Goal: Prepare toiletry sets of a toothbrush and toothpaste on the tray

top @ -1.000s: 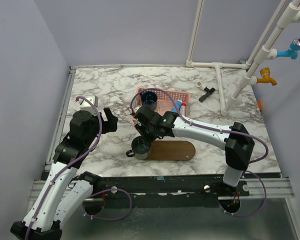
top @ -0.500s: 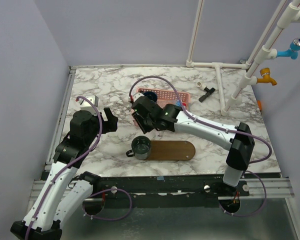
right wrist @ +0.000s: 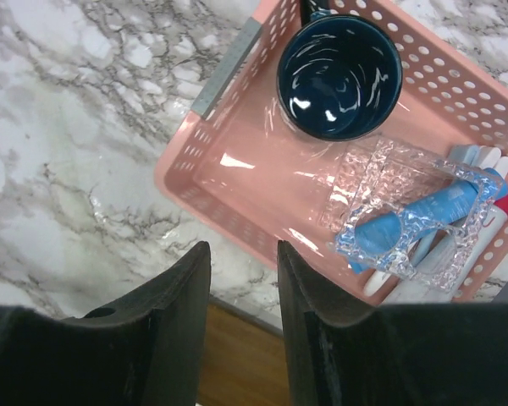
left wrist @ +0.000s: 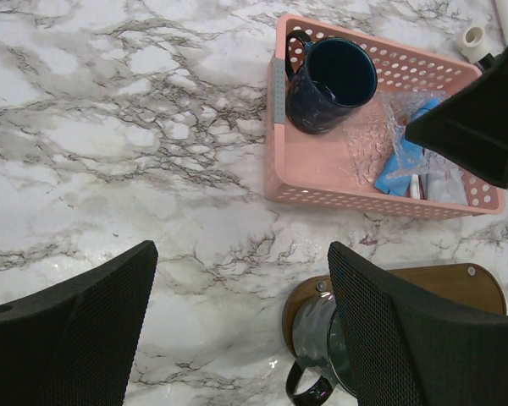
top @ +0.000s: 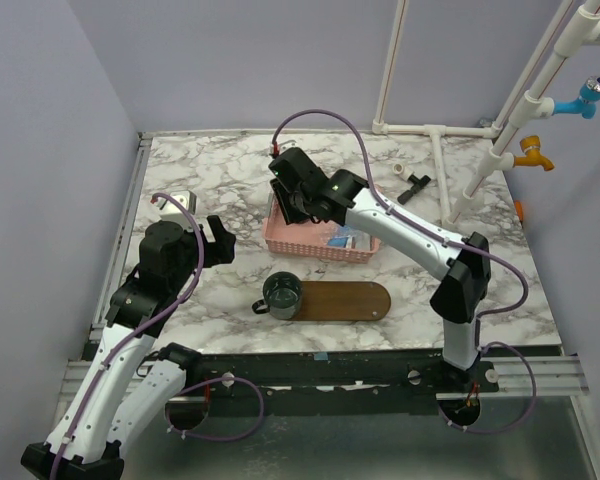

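The dark brown wooden tray (top: 355,300) lies near the front edge with a shiny dark green mug on its left end. My right gripper (right wrist: 243,249) hangs open and empty above the near rim of a pink basket (right wrist: 229,182), over the gap between basket and tray. At the basket's right end, a white tube with red, the toothpaste (right wrist: 494,222), lies among a blue tube and clear crinkled wrap (right wrist: 406,224). I cannot pick out the toothbrush with certainty. My left gripper (left wrist: 241,254) is wide open over bare marble, left of the tray (left wrist: 444,283).
A dark blue mug (right wrist: 339,76) stands in the basket's far left corner. White pipes (top: 450,170) with coloured taps rise at the back right. A small black part (top: 413,185) lies near them. A white box (top: 180,200) sits at the left edge.
My right arm has lifted away from the dark green mug on the tray's left end and swung back over the pink basket, its jaws a little wider. The left arm has not moved.
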`<state>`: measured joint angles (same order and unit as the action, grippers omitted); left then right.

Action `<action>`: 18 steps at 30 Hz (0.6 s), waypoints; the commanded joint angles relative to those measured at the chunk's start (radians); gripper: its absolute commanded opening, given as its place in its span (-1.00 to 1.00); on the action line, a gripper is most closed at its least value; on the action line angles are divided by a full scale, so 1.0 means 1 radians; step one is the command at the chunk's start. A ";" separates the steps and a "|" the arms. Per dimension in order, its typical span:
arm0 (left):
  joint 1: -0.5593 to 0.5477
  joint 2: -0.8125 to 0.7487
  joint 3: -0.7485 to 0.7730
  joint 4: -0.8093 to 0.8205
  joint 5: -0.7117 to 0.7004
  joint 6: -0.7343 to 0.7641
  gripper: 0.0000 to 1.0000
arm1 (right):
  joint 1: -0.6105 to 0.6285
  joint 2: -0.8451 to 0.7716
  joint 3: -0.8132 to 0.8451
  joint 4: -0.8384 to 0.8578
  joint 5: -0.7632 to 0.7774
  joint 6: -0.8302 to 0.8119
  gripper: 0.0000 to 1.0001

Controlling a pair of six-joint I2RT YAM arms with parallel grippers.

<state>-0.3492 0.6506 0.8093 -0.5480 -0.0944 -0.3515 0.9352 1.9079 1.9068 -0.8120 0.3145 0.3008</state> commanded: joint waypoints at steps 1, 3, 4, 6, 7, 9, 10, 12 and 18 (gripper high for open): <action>-0.007 -0.010 -0.010 -0.004 -0.010 -0.003 0.64 | -0.038 0.076 0.073 -0.047 -0.015 0.032 -0.18; -0.007 -0.008 -0.010 -0.004 -0.008 -0.003 0.64 | -0.056 0.102 0.096 -0.041 -0.028 0.034 -0.18; -0.007 -0.008 -0.010 -0.004 -0.008 -0.002 0.64 | -0.065 0.120 0.107 -0.038 -0.035 0.034 -0.18; -0.007 -0.009 -0.010 -0.004 -0.008 -0.003 0.63 | -0.078 0.151 0.134 -0.034 -0.043 0.030 -0.18; -0.007 -0.008 -0.010 -0.004 -0.008 -0.003 0.64 | -0.081 0.167 0.146 -0.033 -0.044 0.023 -0.18; -0.007 -0.009 -0.010 -0.004 -0.008 -0.002 0.64 | -0.086 0.197 0.177 -0.033 -0.048 0.018 -0.18; -0.007 -0.008 -0.010 -0.004 -0.008 -0.001 0.64 | -0.090 0.212 0.192 -0.033 -0.049 0.015 -0.18; -0.007 -0.006 -0.010 -0.003 -0.007 -0.001 0.64 | -0.097 0.249 0.227 -0.043 -0.057 0.015 -0.18; -0.007 -0.005 -0.009 -0.001 -0.005 -0.001 0.64 | -0.109 0.328 0.281 -0.044 -0.056 0.002 -0.18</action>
<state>-0.3492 0.6510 0.8093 -0.5480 -0.0944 -0.3515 0.8356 2.1799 2.1414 -0.8310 0.2745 0.3157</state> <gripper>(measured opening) 0.817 0.409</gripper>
